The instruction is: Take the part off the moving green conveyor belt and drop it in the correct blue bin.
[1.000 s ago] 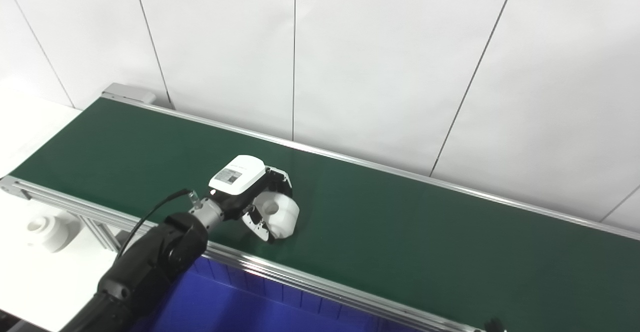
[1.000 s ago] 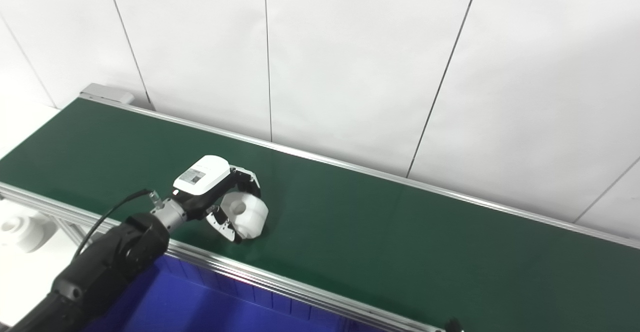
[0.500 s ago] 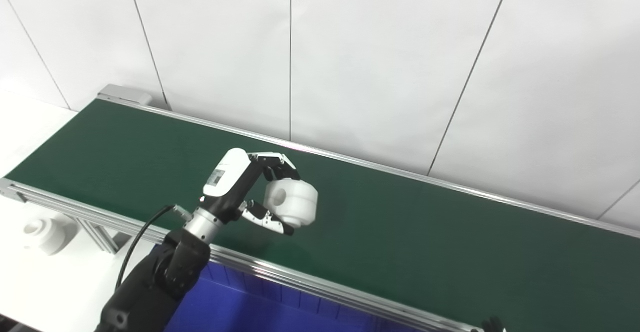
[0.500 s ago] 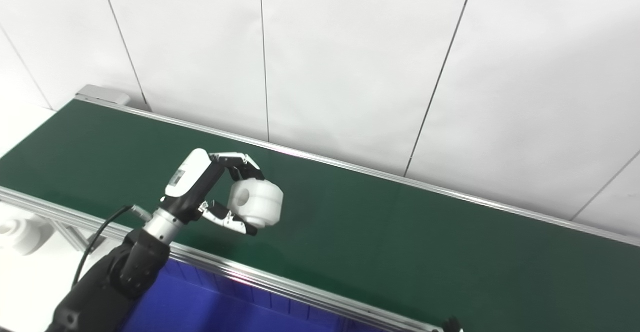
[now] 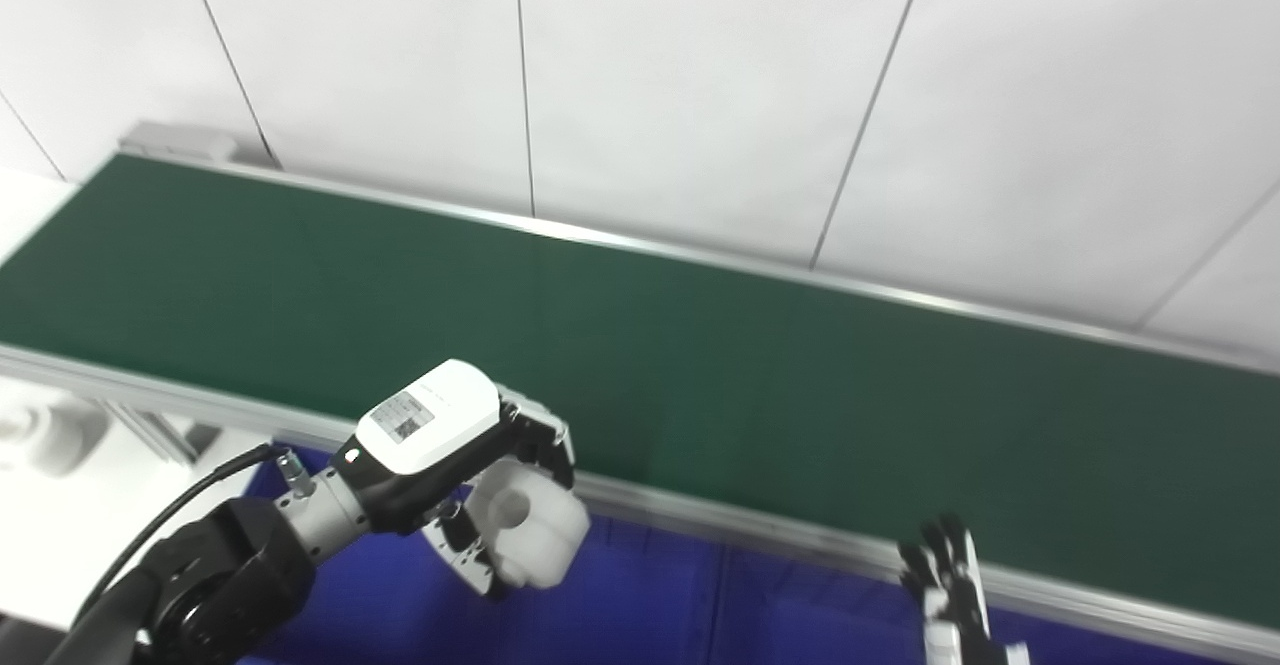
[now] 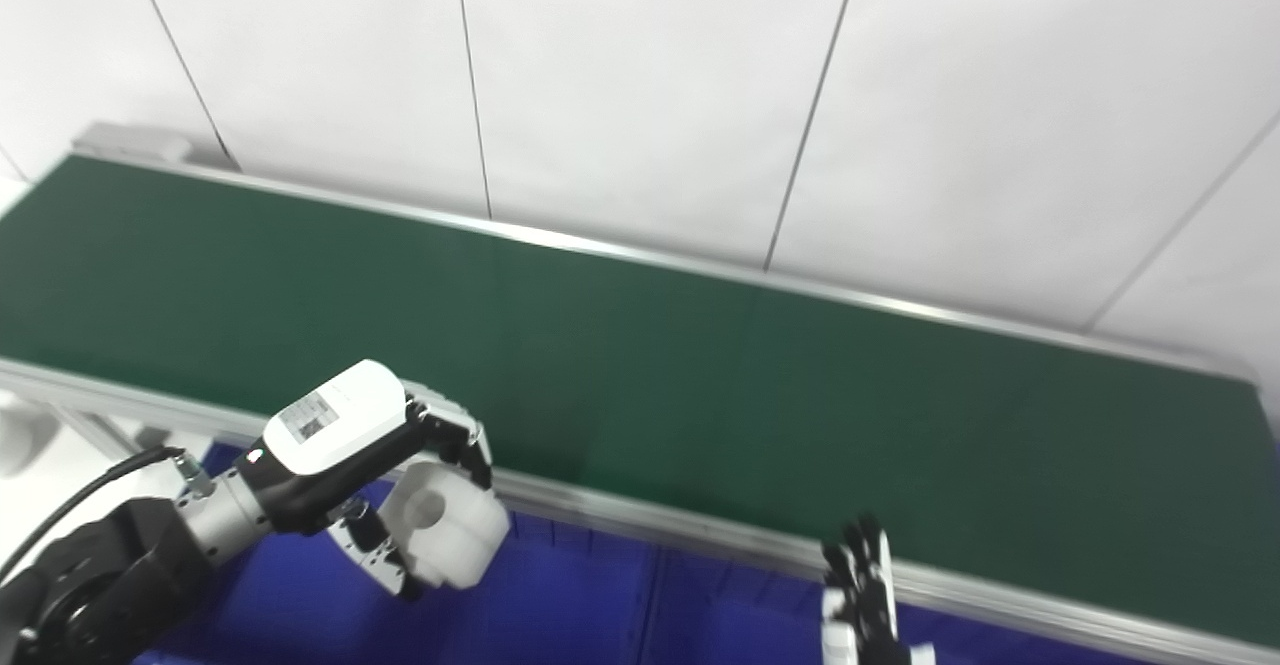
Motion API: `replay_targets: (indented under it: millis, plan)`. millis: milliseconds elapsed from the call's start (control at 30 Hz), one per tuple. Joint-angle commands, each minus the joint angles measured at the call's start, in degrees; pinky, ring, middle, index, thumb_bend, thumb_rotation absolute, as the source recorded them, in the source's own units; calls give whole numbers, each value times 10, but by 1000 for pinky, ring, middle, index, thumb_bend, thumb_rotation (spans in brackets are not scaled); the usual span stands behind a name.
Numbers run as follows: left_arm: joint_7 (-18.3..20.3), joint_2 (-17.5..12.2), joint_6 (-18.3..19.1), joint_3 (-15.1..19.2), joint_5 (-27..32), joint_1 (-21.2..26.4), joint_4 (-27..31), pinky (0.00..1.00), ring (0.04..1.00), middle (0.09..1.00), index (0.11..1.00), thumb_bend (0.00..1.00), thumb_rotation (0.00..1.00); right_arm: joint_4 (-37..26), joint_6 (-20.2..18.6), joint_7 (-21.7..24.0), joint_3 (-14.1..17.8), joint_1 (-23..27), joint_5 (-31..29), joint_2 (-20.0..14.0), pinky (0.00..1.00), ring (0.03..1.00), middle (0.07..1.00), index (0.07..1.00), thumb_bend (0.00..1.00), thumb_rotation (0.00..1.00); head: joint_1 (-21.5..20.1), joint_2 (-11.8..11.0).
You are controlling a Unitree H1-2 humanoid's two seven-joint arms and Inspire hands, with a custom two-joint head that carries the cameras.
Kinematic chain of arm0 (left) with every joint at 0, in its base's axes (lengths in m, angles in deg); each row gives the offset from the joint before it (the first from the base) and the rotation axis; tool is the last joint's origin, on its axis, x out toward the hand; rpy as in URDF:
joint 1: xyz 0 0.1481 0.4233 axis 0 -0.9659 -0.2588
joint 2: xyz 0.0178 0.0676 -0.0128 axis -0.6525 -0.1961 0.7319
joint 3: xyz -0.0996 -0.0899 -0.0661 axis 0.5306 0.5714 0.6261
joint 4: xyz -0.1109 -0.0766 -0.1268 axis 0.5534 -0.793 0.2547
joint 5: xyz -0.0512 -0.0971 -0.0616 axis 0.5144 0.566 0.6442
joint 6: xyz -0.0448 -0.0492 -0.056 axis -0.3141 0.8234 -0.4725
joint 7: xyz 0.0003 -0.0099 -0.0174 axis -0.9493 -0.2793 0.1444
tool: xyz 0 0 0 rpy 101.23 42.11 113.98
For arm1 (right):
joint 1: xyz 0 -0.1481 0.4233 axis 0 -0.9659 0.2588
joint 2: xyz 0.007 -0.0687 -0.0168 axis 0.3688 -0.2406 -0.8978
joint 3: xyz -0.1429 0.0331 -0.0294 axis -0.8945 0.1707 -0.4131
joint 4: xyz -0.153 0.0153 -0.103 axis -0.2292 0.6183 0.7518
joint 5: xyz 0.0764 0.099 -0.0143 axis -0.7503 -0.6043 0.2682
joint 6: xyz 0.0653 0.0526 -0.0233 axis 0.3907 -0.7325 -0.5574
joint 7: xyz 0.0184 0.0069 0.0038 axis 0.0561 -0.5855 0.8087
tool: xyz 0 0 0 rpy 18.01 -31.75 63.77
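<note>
My left hand (image 5: 455, 465) is clamped around the white cylindrical plastic part with a round hole in its face (image 5: 525, 533) — fingers over the top, thumb beneath. I hold it clear of the dark green conveyor belt (image 5: 700, 365), past the belt's silver near rail (image 5: 700, 517), above the blue plastic bin (image 5: 640, 615). My right hand (image 6: 862, 595) shows only upright, spread fingertips at the bottom edge — empty, near that same rail.

Part (image 5: 525, 530) in left hand (image 5: 450, 465) above bin (image 5: 650, 615), before belt (image 5: 700, 365)
</note>
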Motion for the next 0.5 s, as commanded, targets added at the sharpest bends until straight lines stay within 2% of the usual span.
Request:
replay_targets:
  millis: [0, 167, 400, 433, 467]
  plan:
    - [-1, -7, 6, 12, -21, 9, 19, 503, 515, 502, 473, 523, 0, -27, -10, 1, -2, -2, 0, 6, 892, 909, 942, 982, 608, 1000, -1, 4]
    - [8, -1, 10, 11, -58, 4, 12, 510, 509, 496, 479, 524, 0, -41, -29, 0, -2, 0, 2, 10, 868, 898, 933, 966, 606, 1000, -3, 9]
    - [11, 8, 27, 12, -141, 2, 2, 503, 510, 485, 491, 524, 0, -44, -37, 0, -2, 3, 8, 8, 851, 890, 927, 960, 617, 1000, -7, 8]
    - [19, 9, 37, 13, -158, -1, 7, 533, 576, 581, 494, 523, 41, -43, -37, 1, -2, 4, 7, 7, 848, 889, 927, 962, 622, 1000, -6, 8]
    - [24, 9, 44, 14, -169, -2, 11, 587, 644, 660, 600, 712, 151, -43, -38, 2, -2, 5, 5, 6, 853, 891, 929, 964, 622, 1000, -6, 7]
